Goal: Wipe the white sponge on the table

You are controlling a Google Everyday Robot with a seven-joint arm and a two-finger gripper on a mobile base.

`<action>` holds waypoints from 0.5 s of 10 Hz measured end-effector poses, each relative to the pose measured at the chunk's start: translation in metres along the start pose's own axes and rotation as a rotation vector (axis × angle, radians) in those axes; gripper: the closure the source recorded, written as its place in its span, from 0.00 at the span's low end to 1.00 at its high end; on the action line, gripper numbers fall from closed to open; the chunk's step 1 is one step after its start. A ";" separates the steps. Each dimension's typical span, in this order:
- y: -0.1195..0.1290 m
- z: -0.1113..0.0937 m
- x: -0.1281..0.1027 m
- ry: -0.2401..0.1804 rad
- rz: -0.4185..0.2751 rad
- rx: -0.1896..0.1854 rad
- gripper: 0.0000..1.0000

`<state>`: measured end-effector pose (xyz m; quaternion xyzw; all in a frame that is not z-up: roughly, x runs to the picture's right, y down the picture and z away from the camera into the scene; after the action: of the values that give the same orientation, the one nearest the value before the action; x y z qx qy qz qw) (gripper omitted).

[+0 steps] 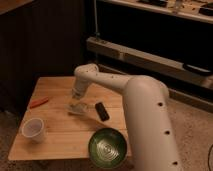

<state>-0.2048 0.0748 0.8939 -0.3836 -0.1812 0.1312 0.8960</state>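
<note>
The white sponge (76,108) is held in my gripper above the light-brown wooden table (60,140), near the middle of its top. My gripper (77,101) hangs from the white arm at a slant, closed on the sponge, and covers part of it. The arm reaches in from the right, over the table's far half.
A small black bar (102,111) lies just right of the sponge. A white round cup (34,129) stands at the front left. A green bowl (106,148) sits at the front right edge. A thin red-orange object (38,103) lies at the left. Dark shelving stands behind.
</note>
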 end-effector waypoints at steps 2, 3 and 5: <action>0.009 0.015 -0.014 -0.005 -0.053 -0.060 1.00; 0.019 0.026 -0.015 -0.007 -0.077 -0.103 1.00; 0.030 0.039 -0.019 -0.008 -0.110 -0.164 1.00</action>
<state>-0.2413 0.1128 0.8921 -0.4446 -0.2158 0.0682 0.8667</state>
